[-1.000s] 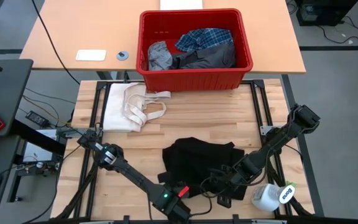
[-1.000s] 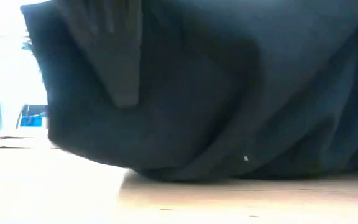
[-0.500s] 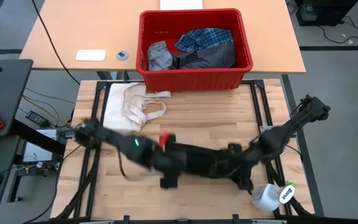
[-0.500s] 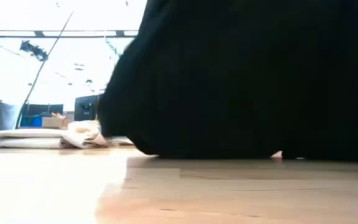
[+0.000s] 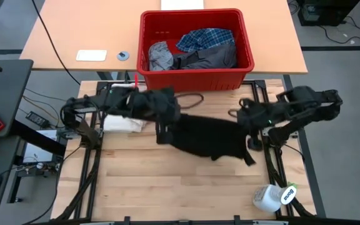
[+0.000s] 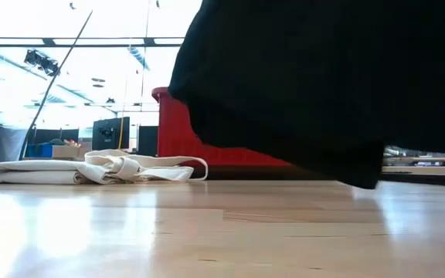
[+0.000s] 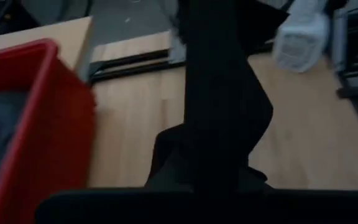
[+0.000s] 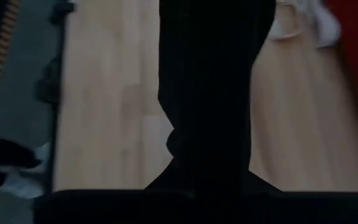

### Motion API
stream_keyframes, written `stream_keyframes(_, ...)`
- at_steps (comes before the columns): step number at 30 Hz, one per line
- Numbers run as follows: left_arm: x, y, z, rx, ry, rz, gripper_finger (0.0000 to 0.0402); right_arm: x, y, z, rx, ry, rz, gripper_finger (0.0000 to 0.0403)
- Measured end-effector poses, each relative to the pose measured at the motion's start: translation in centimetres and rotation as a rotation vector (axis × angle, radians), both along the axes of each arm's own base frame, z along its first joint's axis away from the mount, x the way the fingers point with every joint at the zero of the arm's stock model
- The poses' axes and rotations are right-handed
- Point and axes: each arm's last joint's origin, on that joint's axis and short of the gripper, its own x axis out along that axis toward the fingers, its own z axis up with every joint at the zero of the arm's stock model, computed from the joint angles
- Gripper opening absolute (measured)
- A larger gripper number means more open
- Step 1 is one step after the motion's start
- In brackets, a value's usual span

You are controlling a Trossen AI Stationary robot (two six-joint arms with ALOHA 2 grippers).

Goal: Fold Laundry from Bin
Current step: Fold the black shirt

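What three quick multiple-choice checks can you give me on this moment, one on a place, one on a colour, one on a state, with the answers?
1. Where is the black garment?
A. In the bin
B. Stretched between both grippers above the table
C. On the floor

2. What colour is the bin?
A. Red
B. Green
C. White

3. How is the left gripper?
A. Open, holding nothing
B. Shut on the cream cloth
C. Shut on the black garment

Answers:
1 B: the high view shows it spanning from the left gripper to the right gripper, and the low view shows its hem off the table.
2 A: its walls are bright red.
3 C: the garment hangs straight from it in the left wrist view, while the cream cloth lies on the table.
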Motion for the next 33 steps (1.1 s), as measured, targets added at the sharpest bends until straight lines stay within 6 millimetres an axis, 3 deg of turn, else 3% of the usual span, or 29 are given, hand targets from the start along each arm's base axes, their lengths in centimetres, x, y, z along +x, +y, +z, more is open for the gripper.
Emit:
stream_keyframes(5, -0.4, 3.7, -0.5, 0.073, 0.081, 0.066, 0.0003, 0.6, -2.5, -0.1, -0.139, 0.009, -0.118, 0.0013)
stream_keyframes(12, 0.3, 10.6, -1.0, 0.307, 0.125, 0.347, 0.0003, 1.9, -7.9, -0.3, -0.646, 0.089, -0.379, 0.0013)
stream_keyframes(16, -0.3, 12.4, 0.3, 0.345, 0.037, 0.44, 0.0004, 2.3, -9.6, 0.1, -0.691, 0.071, -0.414, 0.0014)
stream_keyframes(19, -1.2, 11.6, 1.0, 0.322, 0.023, 0.383, 0.0005, 2.5, -9.4, 0.0, -0.553, 0.033, -0.324, 0.0016)
stream_keyframes(23, -1.6, 9.3, -1.1, 0.105, 0.177, 0.263, 0.0005, 3.3, -8.2, -1.0, -0.23, 0.035, -0.161, 0.0016)
stream_keyframes(27, 0.1, 6.7, -6.5, -0.062, 0.394, 0.253, 0.0004, 5.6, -6.5, -4.6, -0.044, 0.161, -0.058, 0.0016)
stream_keyframes(33, 1.7, 0.8, -15.9, -0.169, 0.536, 0.162, 0.0003, 8.0, -2.7, -13.2, 0.158, 0.434, 0.128, 0.0016)
